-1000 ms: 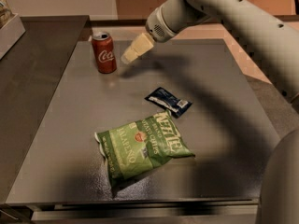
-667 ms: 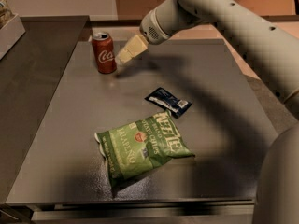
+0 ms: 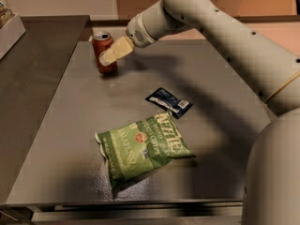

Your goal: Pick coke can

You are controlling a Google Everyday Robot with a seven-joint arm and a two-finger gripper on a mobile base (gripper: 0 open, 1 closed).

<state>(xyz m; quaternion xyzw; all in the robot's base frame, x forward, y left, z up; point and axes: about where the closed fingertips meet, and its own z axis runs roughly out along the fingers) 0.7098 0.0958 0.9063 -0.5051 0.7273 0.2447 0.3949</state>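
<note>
The coke can is a small red can with a silver top. It stands upright at the far left of the grey table. My gripper reaches in from the upper right on the white arm. Its cream-coloured tip lies across the can's right side and covers part of the can's front. I cannot tell whether it touches the can.
A green chip bag lies flat near the table's front. A small dark blue packet lies just behind it. A darker counter runs along the left with a tray on it. The arm's base fills the lower right.
The gripper has moved left toward the coke can and now overlaps its right side. The can, bag and packet have not moved.
</note>
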